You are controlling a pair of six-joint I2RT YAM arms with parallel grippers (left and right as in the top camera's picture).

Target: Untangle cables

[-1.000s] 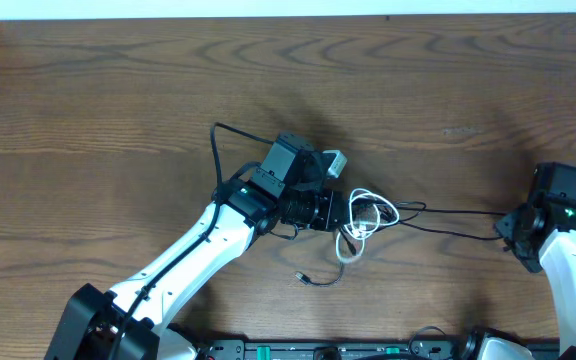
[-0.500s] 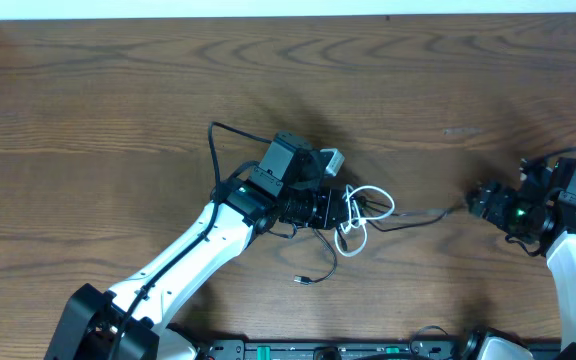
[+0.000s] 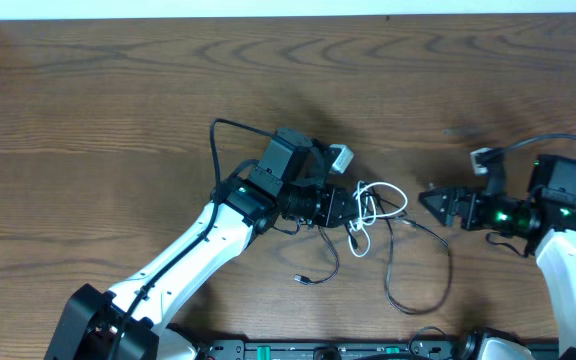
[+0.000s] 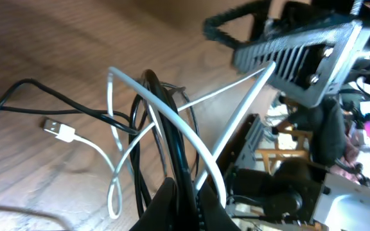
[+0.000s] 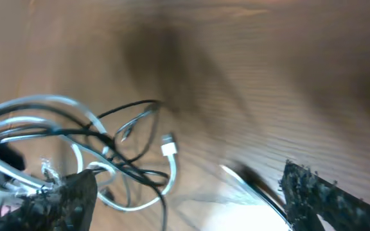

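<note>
The cables make a small tangle (image 3: 376,205) at mid-table. The white cord (image 3: 389,191) loops through the black cord, whose slack length (image 3: 446,268) curls toward the front. My left gripper (image 3: 352,207) is shut on the tangle's left side. In the left wrist view its fingers (image 4: 184,194) pinch black and white strands (image 4: 172,122), and a white plug (image 4: 59,130) lies on the wood. My right gripper (image 3: 430,202) is open, pointing left, just right of the tangle. In the right wrist view (image 5: 188,187) its fingers stand wide apart with nothing between them. The tangle (image 5: 76,138) and a white plug (image 5: 167,147) are ahead.
A small black plug end (image 3: 303,279) lies in front of the left arm. The left arm's thick black wire (image 3: 216,150) arches over the table behind it. A rail with electronics (image 3: 368,350) runs along the front edge.
My right gripper has swung left from the far right toward the tangle. The black cord that was stretched taut toward it now lies slack in a loop. The left gripper has stayed put.
</note>
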